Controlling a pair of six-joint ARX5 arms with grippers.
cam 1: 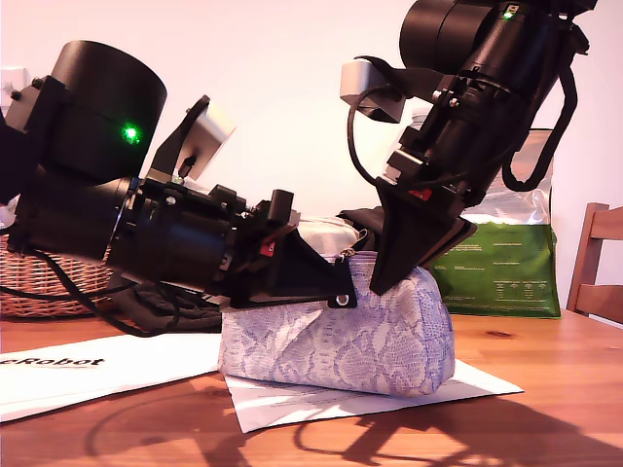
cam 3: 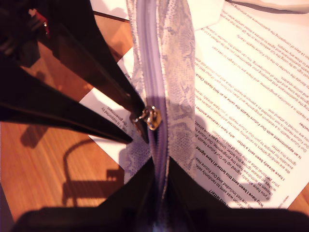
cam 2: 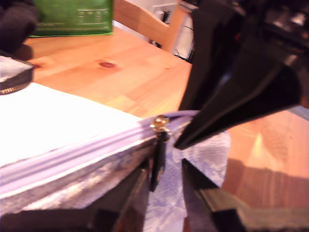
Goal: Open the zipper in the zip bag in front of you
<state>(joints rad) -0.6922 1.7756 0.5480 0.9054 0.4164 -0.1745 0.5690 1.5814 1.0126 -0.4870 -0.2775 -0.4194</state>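
Observation:
The zip bag (cam 1: 341, 342), lilac-and-white snakeskin print, lies on paper on the wooden table. Its purple zipper (cam 3: 148, 67) runs along the top edge, with the metal pull (cam 3: 153, 117) near the middle. My first gripper (cam 1: 341, 292) reaches in from the exterior view's left. Its jaws stand narrowly apart around the dangling tab (cam 2: 157, 164), with a slit of bag showing beside the tab. My second gripper (cam 1: 384, 282) comes down from the exterior view's upper right. It is shut on the bag's top edge (cam 3: 159, 176), just past the pull.
A green foil bag (cam 1: 496, 263) stands behind at the exterior view's right, beside a wooden chair (cam 1: 596, 263). A wicker basket (cam 1: 49, 282) sits at the back left of that view. Printed sheets (cam 3: 241, 96) lie under and beside the pouch. Dark cloth (cam 1: 365, 226) is behind it.

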